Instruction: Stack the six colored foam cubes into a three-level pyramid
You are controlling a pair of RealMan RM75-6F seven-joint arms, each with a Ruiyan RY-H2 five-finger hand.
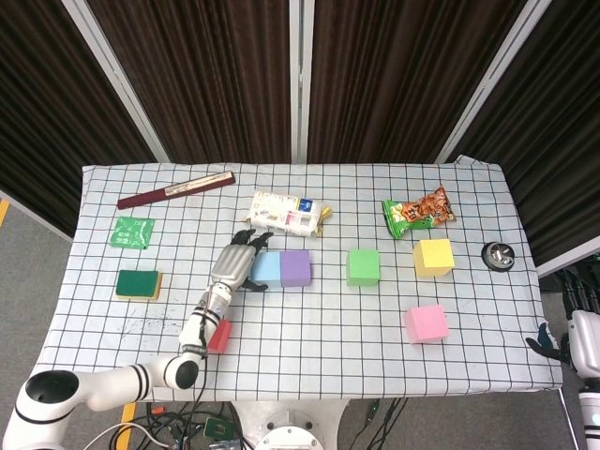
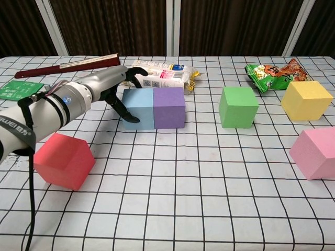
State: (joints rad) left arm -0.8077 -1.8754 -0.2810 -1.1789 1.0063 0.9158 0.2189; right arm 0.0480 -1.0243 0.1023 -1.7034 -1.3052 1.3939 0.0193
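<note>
The left hand point(image 2: 112, 86) lies against the light blue cube's point(image 2: 139, 107) left face, fingers spread and grasping nothing, that cube touching the purple cube point(image 2: 169, 107), while the forearm hides part of the red cube point(image 1: 219, 335) from overhead and the right hand point(image 1: 574, 339) is cut off, its state unreadable.

1. Head view: high above, looking steeply down over the whole checkered table point(image 1: 375, 337), dark curtains point(image 1: 216, 75) behind.
2. Chest view: lower, but well above the table, facing forward, close to the cubes.
3. Shared: blue cube point(image 1: 266, 268) point(image 2: 137, 108), purple cube point(image 1: 296, 267) point(image 2: 168, 107), left hand point(image 1: 231, 265) point(image 2: 109, 83).
</note>
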